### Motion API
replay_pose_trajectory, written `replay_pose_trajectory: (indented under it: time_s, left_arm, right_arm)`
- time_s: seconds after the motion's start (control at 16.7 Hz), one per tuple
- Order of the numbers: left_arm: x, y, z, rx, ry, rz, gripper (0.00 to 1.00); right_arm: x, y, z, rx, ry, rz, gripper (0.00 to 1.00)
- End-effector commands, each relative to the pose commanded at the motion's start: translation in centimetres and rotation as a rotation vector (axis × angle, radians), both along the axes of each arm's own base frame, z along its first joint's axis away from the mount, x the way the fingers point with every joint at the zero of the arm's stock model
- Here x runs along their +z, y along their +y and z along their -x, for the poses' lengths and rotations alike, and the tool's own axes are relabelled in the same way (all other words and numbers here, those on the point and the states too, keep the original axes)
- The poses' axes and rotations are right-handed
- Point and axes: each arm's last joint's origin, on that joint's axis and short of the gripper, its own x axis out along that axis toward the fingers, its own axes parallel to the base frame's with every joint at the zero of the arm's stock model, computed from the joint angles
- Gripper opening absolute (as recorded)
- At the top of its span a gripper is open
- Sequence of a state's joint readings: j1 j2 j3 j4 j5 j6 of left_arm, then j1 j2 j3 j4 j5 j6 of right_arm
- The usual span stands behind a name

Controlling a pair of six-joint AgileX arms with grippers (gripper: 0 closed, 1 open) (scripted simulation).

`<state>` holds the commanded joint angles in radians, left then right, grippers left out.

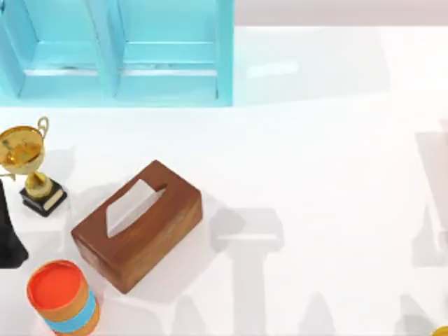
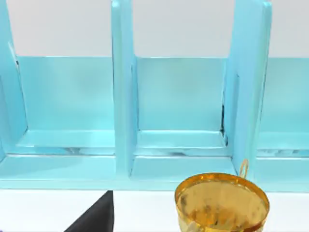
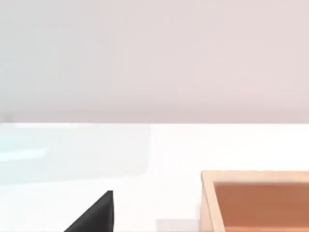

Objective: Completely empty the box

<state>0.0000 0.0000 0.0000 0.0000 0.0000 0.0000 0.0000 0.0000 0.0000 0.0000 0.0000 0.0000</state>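
An open light-wood box point(image 3: 256, 203) shows in the right wrist view, seen at its far rim and inner wall; its contents are hidden. A dark-brown tissue box point(image 1: 138, 224) with a white tissue in its slot lies on the table at the left. A gold trophy point(image 1: 26, 162) on a black base stands left of it, and the left wrist view shows the trophy's cup point(image 2: 221, 203). An orange and blue can point(image 1: 61, 297) stands at the front left. My left arm point(image 1: 8, 231) is a black shape at the left edge between trophy and can. A black part of my right gripper point(image 3: 94, 217) hangs over bare table.
A light-blue shelf unit point(image 1: 119, 52) with open compartments stands along the back left; the shelf unit point(image 2: 178, 106) also faces the left wrist camera behind the trophy. A small yellow thing point(image 1: 441, 331) peeks in at the front right corner. The table's middle and right are bare white.
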Motion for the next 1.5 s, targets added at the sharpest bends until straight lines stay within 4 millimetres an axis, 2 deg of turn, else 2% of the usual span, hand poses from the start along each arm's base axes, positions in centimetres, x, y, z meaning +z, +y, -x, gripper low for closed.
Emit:
replay_pose_trajectory:
  time_s: [0.3, 0.6, 0.78, 0.9, 1.26, 1.5]
  left_arm:
    - [0.0, 0.0, 0.0, 0.0, 0.0, 0.0, 1.0]
    - [0.0, 0.0, 0.0, 0.0, 0.0, 0.0, 1.0]
    - [0.0, 0.0, 0.0, 0.0, 0.0, 0.0, 1.0]
    - [0.0, 0.0, 0.0, 0.0, 0.0, 0.0, 1.0]
    - [0.0, 0.0, 0.0, 0.0, 0.0, 0.0, 1.0]
    - [0.0, 0.0, 0.0, 0.0, 0.0, 0.0, 1.0]
  right_arm:
    - [0.7, -0.3, -0.1, -0.03, 0.06, 0.033, 1.0]
    - [4.4, -1.5, -1.1, -0.103, 0.345, 0.115, 1.0]
    - [6.9, -2.5, -3.1, -0.123, 0.598, 0.137, 1.0]
    - [7.8, -3.4, -4.8, -0.126, 0.756, 0.142, 1.0]
    - [8.9, -7.0, -9.8, -0.092, 1.166, 0.116, 1.0]
    - [8.5, -10.4, -13.3, -0.031, 1.422, 0.058, 1.0]
